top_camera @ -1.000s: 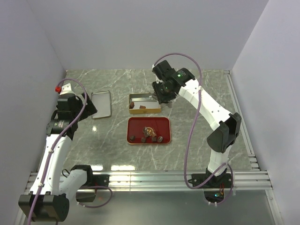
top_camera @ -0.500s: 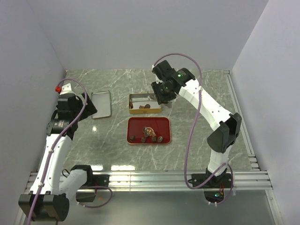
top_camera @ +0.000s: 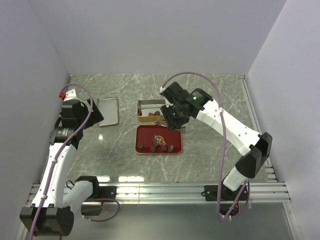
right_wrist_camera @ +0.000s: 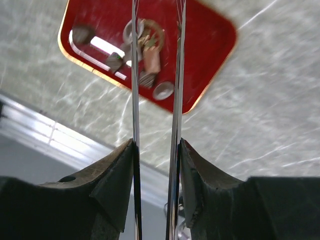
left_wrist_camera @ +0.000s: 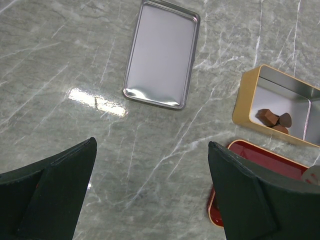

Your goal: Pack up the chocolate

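Note:
Several small dark brown chocolates (top_camera: 157,145) lie in the red tray (top_camera: 170,131); they also show in the right wrist view (right_wrist_camera: 150,62), one in a reddish wrapper. A few chocolates (left_wrist_camera: 274,120) lie in the gold tin (left_wrist_camera: 245,102), which stands behind the tray (top_camera: 139,107). My right gripper (top_camera: 176,117) (right_wrist_camera: 156,142) is shut on long metal tongs (right_wrist_camera: 134,75). Their two blades point down over the red tray (right_wrist_camera: 210,45), slightly apart, with nothing visibly between the tips. My left gripper (top_camera: 95,114) (left_wrist_camera: 151,145) is open and empty above the table, left of the tray.
A silver tin lid (top_camera: 107,111) (left_wrist_camera: 161,54) lies flat on the marble table, left of the gold tin. White walls enclose the table at the back and sides. A metal rail runs along the near edge.
My right gripper with the tongs has moved from over the gold tin toward the near side, over the red tray. The left arm has not moved.

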